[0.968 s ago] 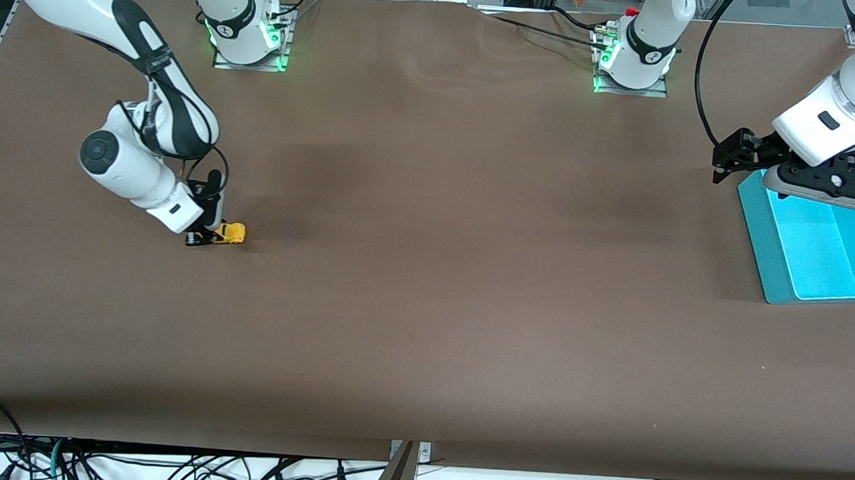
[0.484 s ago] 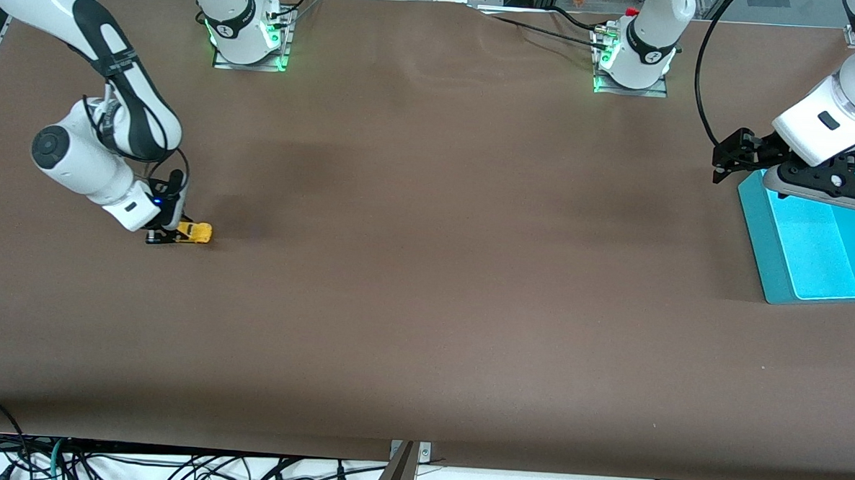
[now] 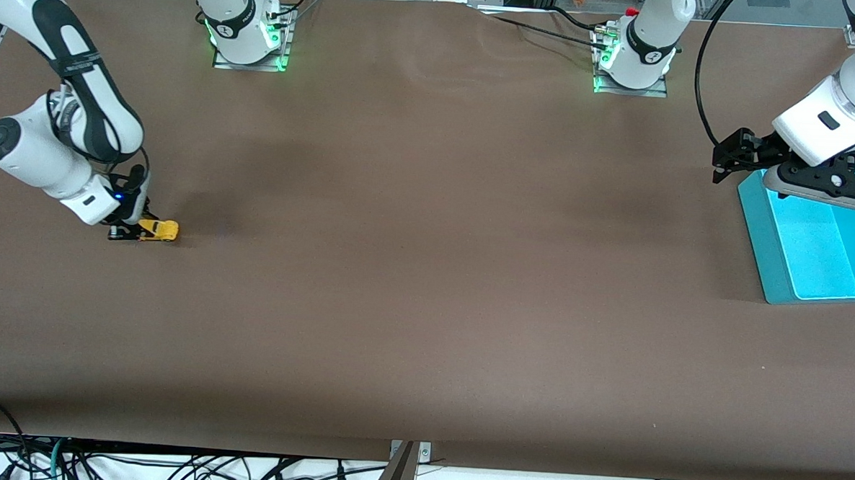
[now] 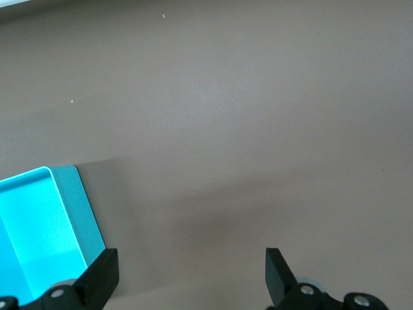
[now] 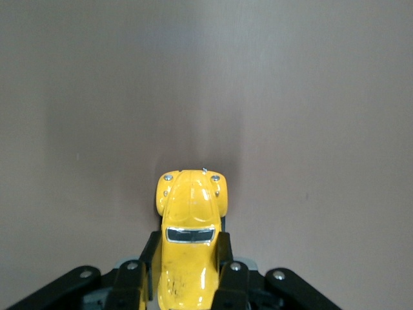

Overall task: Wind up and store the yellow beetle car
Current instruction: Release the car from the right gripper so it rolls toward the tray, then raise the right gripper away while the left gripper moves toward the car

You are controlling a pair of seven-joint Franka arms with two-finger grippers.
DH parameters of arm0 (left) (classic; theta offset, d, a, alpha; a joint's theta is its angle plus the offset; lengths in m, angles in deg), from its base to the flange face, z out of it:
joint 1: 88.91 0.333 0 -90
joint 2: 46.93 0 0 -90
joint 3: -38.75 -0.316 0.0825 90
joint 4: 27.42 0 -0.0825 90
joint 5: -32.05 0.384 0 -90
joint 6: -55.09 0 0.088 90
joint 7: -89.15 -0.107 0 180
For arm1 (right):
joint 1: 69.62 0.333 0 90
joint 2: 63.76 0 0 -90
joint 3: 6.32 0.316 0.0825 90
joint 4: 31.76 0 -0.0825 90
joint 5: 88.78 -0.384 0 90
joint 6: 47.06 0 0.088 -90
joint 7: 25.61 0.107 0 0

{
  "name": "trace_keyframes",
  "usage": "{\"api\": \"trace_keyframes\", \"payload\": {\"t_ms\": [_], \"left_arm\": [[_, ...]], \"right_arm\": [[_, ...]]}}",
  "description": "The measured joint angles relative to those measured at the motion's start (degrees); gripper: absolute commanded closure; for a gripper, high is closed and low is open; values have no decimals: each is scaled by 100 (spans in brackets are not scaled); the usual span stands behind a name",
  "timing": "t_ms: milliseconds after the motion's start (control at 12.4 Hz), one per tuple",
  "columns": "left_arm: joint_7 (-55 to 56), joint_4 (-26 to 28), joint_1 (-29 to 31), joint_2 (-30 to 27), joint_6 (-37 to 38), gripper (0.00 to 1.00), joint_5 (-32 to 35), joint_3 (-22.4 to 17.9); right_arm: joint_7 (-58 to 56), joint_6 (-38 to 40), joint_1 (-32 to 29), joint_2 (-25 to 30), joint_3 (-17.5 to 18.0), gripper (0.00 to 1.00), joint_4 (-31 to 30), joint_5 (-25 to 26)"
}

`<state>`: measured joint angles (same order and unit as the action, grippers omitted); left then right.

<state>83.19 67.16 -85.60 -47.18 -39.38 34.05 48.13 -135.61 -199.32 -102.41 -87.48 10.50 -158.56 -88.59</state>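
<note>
Now you see the right gripper [image 3: 133,231] clenched on the yellow beetle car [image 3: 158,230], low on the table [image 3: 426,269] at the right arm's end; the left gripper [image 3: 732,161] waits released over the teal bin [image 3: 759,244].

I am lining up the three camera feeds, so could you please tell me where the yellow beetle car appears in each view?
Front view: the yellow beetle car sits low on the brown table at the right arm's end, clamped in the right end effector.
Left wrist view: not in it.
Right wrist view: the car is nose outward between the fingers.
Shared landmark: the brown table.
</note>
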Motion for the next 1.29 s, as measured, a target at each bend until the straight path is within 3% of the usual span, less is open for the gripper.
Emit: {"api": "trace_keyframes", "payload": {"t_ms": [161,242,323,403,484,1048,1290], "left_arm": [[0,0,0,0,0,0,0,0],[0,0,0,0,0,0,0,0],[0,0,0,0,0,0,0,0],[0,0,0,0,0,0,0,0],[0,-1,0,0,0,0,0,0],[0,-2,-1,0,1,0,0,0],[0,-4,-1,2,15,0,0,0]], "right_arm": [[-126,51,-152,-45,12,68,77,-1],[-126,106,-159,-59,21,57,112,-1],[-126,182,-160,-75,30,43,155,-1],[-135,300,-161,-110,56,16,217,0],[-137,436,-161,-149,118,0,299,1],[364,1491,-158,-145,691,0,1095,7],[970,2003,-156,510,965,0,1331,20]]}}
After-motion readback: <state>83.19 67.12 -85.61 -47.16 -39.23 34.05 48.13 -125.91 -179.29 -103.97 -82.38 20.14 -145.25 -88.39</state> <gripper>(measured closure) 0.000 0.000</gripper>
